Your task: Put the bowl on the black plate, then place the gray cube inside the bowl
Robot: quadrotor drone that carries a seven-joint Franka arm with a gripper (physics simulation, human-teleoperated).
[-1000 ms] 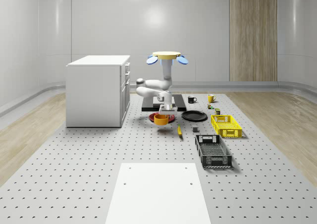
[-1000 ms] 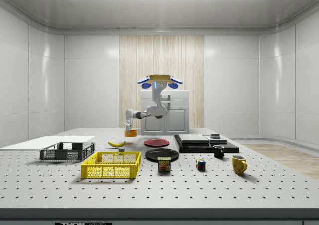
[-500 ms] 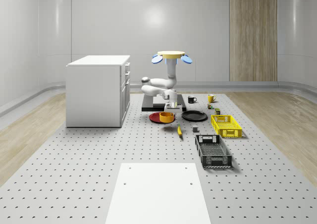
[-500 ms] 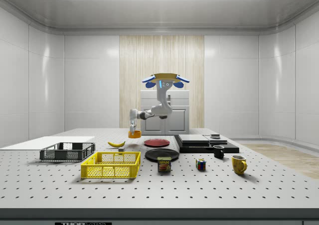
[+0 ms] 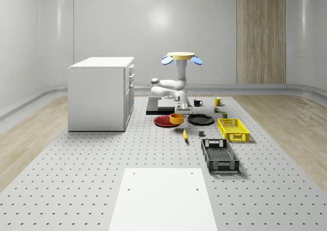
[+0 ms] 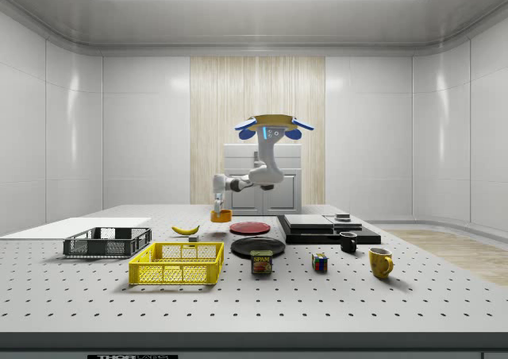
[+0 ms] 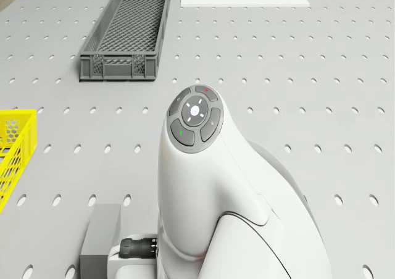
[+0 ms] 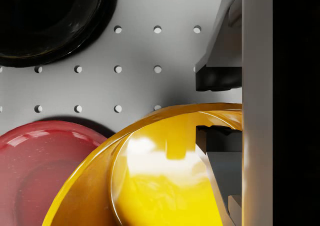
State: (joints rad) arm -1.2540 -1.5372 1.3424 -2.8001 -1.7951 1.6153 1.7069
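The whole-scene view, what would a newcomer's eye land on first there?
Probably the drone, hovering above the perforated table near the white cabinet, its white arm hanging down. Its pincer holds the orange bowl by the rim, just off the surface between the red plate and the black plate. The yellow basket further toward that view's right also stands out.

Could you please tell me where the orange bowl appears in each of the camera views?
Whole-scene view: bowl hangs under the gripper, between red plate and black plate.
Side view: bowl held above the table, left of the red plate.
Wrist view: bowl clamped at its rim.
Shared landmark: the red plate.
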